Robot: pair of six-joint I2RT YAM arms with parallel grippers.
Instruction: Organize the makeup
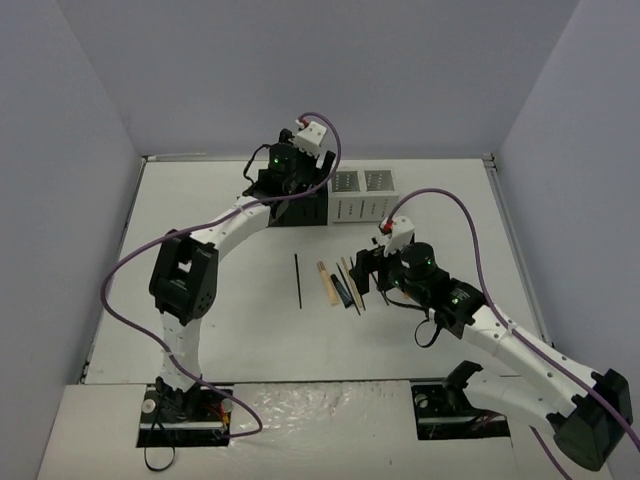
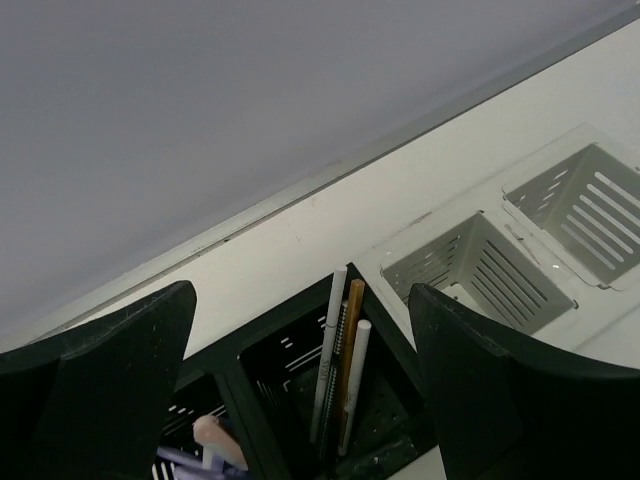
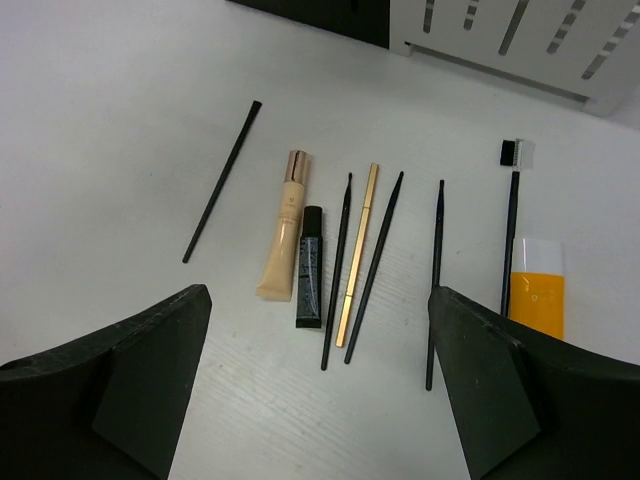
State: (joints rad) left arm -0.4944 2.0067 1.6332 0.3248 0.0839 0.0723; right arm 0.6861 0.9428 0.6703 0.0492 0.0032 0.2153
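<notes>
While my left gripper (image 2: 300, 300) hangs with its fingers spread wide above the black organizer (image 1: 312, 210), three slim pencils (image 2: 345, 365) stand upright inside one of its compartments. Nearer me than that organizer, the other makeup (image 3: 345, 255) lies in a row on the table (image 3: 120, 120). My right gripper (image 3: 320, 300) hovers above it, fingers parted, holding nothing.

Black slotted box (image 1: 308, 212) and white slotted box (image 1: 362, 196), side by side near the far edge of the white surface (image 1: 200, 200).
</notes>
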